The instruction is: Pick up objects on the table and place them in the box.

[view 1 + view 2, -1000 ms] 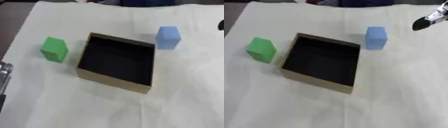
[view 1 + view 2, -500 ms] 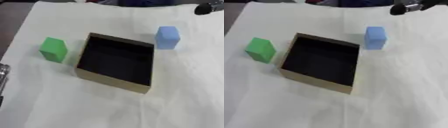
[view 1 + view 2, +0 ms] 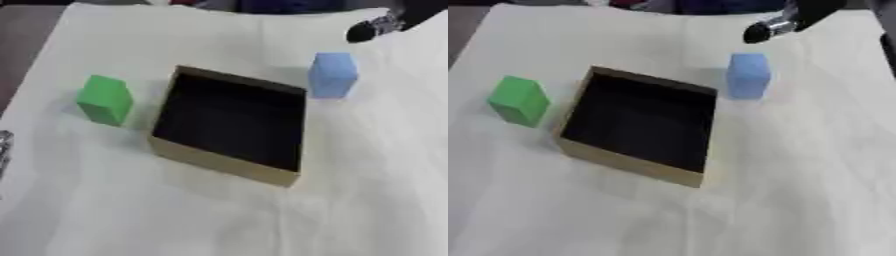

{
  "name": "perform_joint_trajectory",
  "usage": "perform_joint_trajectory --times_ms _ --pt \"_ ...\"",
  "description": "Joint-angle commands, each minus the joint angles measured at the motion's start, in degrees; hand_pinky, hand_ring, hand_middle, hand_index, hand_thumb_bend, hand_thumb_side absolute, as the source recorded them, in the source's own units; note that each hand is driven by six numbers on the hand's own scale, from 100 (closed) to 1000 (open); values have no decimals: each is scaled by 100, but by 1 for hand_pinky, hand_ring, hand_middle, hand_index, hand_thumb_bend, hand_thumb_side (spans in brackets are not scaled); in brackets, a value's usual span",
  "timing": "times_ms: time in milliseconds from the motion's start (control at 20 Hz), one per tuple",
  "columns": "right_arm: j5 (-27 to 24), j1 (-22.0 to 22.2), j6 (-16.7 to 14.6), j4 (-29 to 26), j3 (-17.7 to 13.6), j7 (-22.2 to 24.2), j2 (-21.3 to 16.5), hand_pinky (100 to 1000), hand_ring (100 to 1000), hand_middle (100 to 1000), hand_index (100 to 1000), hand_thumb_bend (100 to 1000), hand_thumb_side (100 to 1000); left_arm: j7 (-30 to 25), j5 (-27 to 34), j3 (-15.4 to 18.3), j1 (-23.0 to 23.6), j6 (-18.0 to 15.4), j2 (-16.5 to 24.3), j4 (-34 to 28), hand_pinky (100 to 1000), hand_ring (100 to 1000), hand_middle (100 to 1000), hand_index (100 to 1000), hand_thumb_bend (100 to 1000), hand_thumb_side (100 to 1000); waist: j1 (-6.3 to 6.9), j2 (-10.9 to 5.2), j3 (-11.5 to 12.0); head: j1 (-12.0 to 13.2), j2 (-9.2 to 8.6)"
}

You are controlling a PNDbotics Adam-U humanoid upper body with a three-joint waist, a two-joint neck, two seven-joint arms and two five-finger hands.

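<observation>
**Right hand above far right of blue block; box empty**

Surface [image 3: 815, 200]: covered with a white, slightly wrinkled cloth. Darker floor shows at the far left edge.

Box [image 3: 627, 162]: open-topped, tan cardboard outside, dark inside. It sits near the middle of the surface, turned a little askew, near corner pointing to the right. Nothing visible inside it.

Green block [image 3: 518, 99]: stands upright on the cloth to the left of the box, near it but apart, with a clear strip of cloth between them.

Blue block [image 3: 748, 75]: stands upright on the cloth just beyond the box's far right corner, close to the rim; contact with the box cannot be told.

Right hand [image 3: 772, 26]: enters from the far right, dark with a silver section. Only a dark rounded tip and a short length behind it show, pointing down and left. It hangs above the cloth, beyond and to the right of the blue block, apart from it. Whether the fingers are spread or curled cannot be told. It holds nothing visible.

Left hand [image 3: 3, 150]: only a grey metallic sliver at the left edge, near side; finger state cannot be told.

Both blocks lie outside the box.
</observation>
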Motion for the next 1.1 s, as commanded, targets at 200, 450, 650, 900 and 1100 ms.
perform_joint_trajectory --times_ms 200,450,650,900,1100 --pt "530 -185 -287 385 -125 86 98 1000 1000 939 1000 912 730 -29 13 3 -92 5 73 -89 754 748 719 797 156 1000 5 -139 15 -31 -61" --pt "935 -207 -420 676 -242 29 191 1000 1000 956 1000 967 572 -32 17 1 -93 9 64 -89 754 748 717 796 155 1000 4 -129 16 -26 -67" --pt "1207 -193 -327 961 -370 214 248 1000 1000 955 1000 947 505 -22 18 9 -90 13 60 -89 754 748 714 794 155 1000 1 -112 24 -18 -70" --pt "1333 -178 -200 1120 -477 259 305 1000 1000 941 1000 872 451 0 22 19 -93 19 52 -89 753 745 708 791 154 1000 6 -101 26 -16 -75" --pt "1403 -154 -35 1207 -523 196 328 1000 1000 931 1000 850 455 12 30 22 -95 21 48 -89 753 744 706 789 152 1000 13 -88 28 -24 -84"
